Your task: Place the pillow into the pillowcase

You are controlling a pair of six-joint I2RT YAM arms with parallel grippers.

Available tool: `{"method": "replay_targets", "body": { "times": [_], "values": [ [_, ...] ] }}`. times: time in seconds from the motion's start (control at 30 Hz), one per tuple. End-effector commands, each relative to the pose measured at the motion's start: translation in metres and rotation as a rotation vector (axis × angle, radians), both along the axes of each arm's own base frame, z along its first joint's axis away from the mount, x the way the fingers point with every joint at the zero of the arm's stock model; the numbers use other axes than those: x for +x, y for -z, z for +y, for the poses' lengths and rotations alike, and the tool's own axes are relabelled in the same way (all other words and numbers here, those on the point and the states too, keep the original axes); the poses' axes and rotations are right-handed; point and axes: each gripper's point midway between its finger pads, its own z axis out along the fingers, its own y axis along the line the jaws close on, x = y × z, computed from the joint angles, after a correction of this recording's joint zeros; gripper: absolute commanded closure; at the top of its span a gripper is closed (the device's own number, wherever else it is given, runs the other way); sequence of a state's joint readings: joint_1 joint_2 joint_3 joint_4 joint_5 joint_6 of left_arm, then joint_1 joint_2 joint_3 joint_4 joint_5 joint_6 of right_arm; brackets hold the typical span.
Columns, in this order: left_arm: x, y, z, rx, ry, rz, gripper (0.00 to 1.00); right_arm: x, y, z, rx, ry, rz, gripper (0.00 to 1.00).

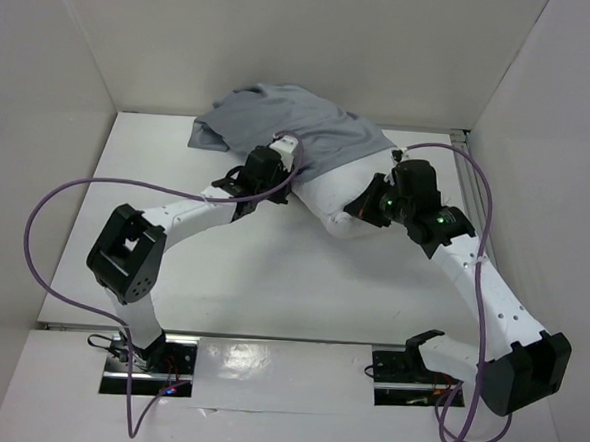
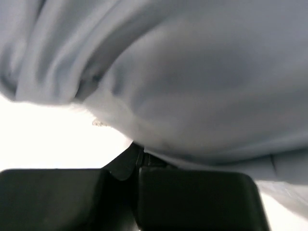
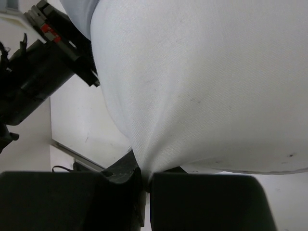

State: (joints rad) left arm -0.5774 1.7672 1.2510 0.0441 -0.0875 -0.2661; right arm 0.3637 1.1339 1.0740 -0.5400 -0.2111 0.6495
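Observation:
The grey pillowcase (image 1: 291,123) lies at the back of the table, drawn over the far part of the white pillow (image 1: 329,195), whose near end sticks out towards me. My left gripper (image 1: 275,172) is shut on the pillowcase's near edge, and grey cloth (image 2: 192,82) fills the left wrist view above the closed jaws. My right gripper (image 1: 364,207) is shut on a pinch of the pillow's white fabric (image 3: 202,86) at its near right end.
White walls enclose the table on the left, back and right. The left arm (image 3: 33,77) shows at the upper left of the right wrist view. Purple cables loop over both arms.

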Motion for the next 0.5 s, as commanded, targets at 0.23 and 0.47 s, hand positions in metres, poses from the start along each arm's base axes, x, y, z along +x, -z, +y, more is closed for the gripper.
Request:
{"method": "replay_targets", "body": {
  "times": [0.23,0.47],
  "values": [
    [-0.137,-0.169,-0.099,-0.395,0.391,-0.084,1.00,0.063,-0.038,0.029,0.129,-0.010,-0.183,1.00],
    [-0.205,-0.285,-0.134,-0.634,0.639,-0.172,1.00,0.089,-0.028,0.025,0.167,0.019,-0.184,1.00]
  ]
}}
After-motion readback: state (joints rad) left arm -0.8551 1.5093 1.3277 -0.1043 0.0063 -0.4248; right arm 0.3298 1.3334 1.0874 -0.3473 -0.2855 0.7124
